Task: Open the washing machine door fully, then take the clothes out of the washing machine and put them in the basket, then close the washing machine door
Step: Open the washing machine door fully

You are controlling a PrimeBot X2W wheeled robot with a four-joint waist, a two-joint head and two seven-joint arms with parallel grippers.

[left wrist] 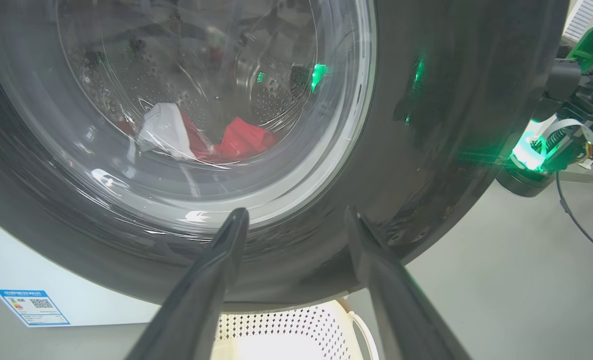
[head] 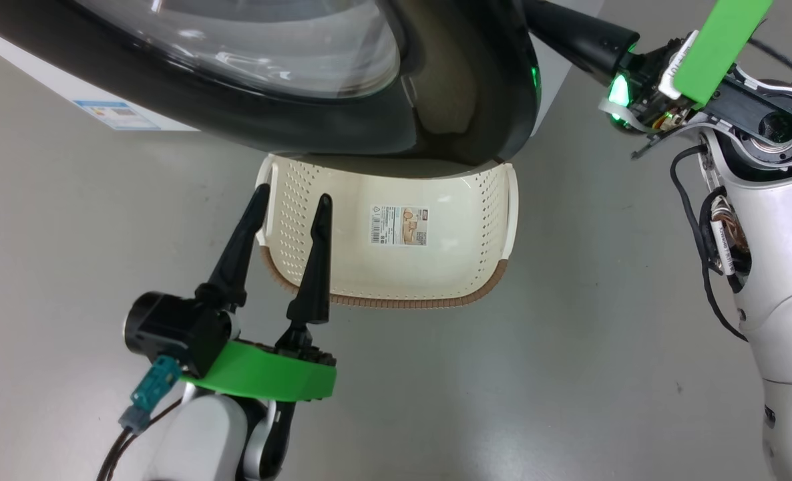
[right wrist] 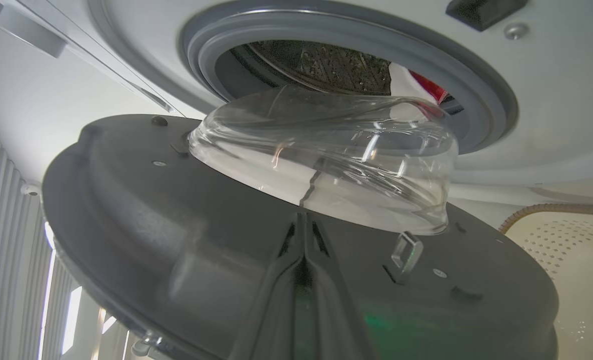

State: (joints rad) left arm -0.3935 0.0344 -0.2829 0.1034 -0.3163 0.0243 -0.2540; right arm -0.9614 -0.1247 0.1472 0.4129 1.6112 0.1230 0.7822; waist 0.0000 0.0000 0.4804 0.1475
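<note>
The washing machine door [head: 342,127] stands partly open, its black rim and glass bowl hanging over the basket [head: 396,267] on the floor. My left gripper [head: 292,196] is open in front of the door, its fingers over the basket's left rim with nothing between them. In the left wrist view, red and white clothes [left wrist: 236,142] show through the door glass [left wrist: 176,100]. My right gripper [right wrist: 304,217] is shut, its tips against the door's grey inner face [right wrist: 176,240] at the base of the glass bowl. Behind it is the washing machine [right wrist: 551,100], with red cloth [right wrist: 429,85] in the drum.
A grey floor [head: 503,401] surrounds the basket. The washing machine's white body with a blue label [head: 112,113] runs along the upper left. My right arm [head: 770,200] reaches around the door's right edge. A wall and window slats [right wrist: 6,250] lie left in the right wrist view.
</note>
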